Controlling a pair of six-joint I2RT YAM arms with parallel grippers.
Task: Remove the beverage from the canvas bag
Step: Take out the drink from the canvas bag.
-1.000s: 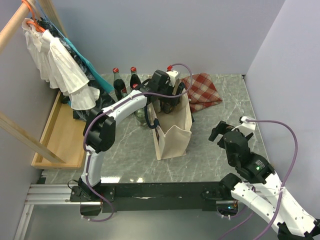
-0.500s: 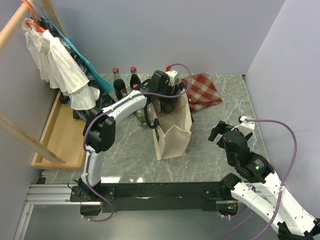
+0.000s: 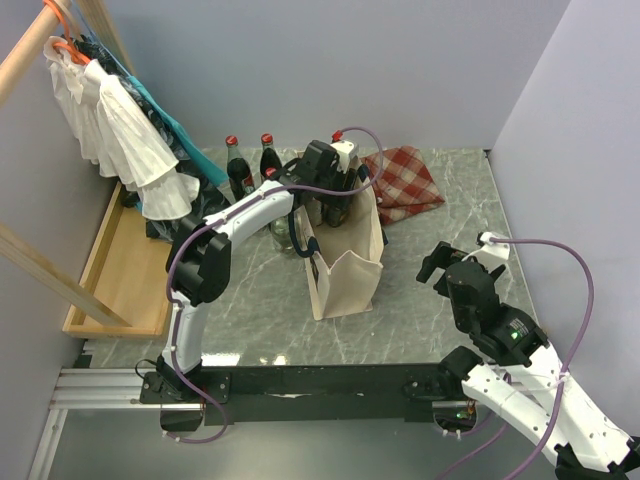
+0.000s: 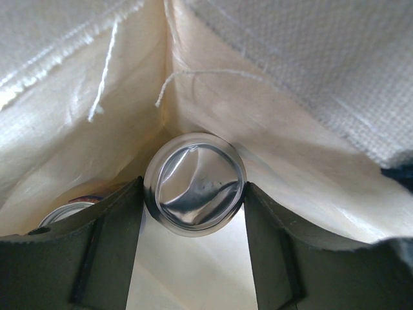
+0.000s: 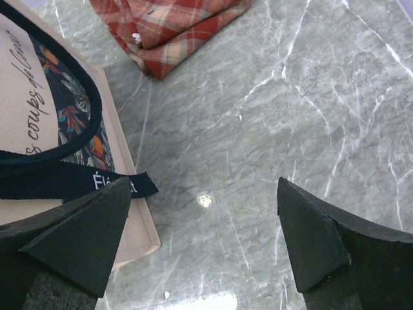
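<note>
A cream canvas bag (image 3: 345, 265) stands upright in the middle of a grey marble bench (image 5: 290, 97), and the left arm reaches down into its open mouth. Inside, the left gripper (image 4: 193, 194) is narrow, one dark finger against each side of a beverage can (image 4: 195, 184), seen end-on as a shiny silver disc. The can sits tucked in a corner fold of the bag, and its long axis seems to run straight up toward the gripper, so the way out looks like a straight lift through the mouth. Canvas walls press close on all sides, with a loose thread hanging just above, and the rim of a second can (image 4: 68, 213) shows just beside the left finger. The right gripper (image 5: 205, 194) is wide open and holds nothing, high over bare bench just beside the bag's printed side and navy handle (image 5: 58, 148), well clear of the can. A red checked cloth (image 3: 405, 180) lies behind the bag; red-capped glass bottles (image 3: 245, 165) stand at its far left
</note>
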